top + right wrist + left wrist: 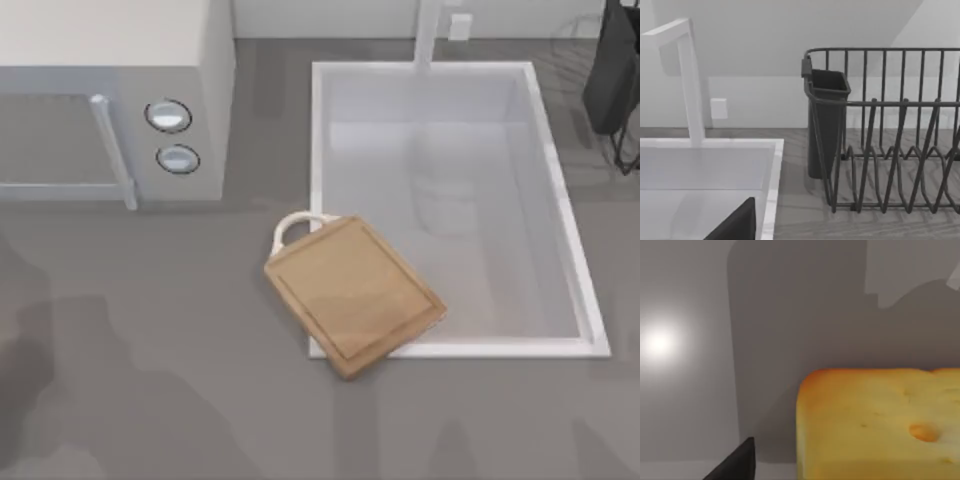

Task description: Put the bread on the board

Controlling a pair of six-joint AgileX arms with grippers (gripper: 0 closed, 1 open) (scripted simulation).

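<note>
The board (355, 295) is a light-brown wooden rectangle with a white loop handle. It lies tilted at the table's middle, one corner over the sink's front rim, with nothing on it. The bread (880, 425) is a golden-yellow chunk with orange-brown edges, seen close up in the left wrist view against a grey wall. One dark finger (737, 464) of my open left gripper stands beside the bread, with a gap between them. In the right wrist view, a dark finger (737, 224) of my open right gripper hangs over the sink's corner, holding nothing.
A white sink (560, 215) with a tap (687, 80) fills the right back. A microwave (110, 100) stands at the left back. A dark wire dish rack (890, 130) with a cutlery cup (826, 120) sits right of the sink.
</note>
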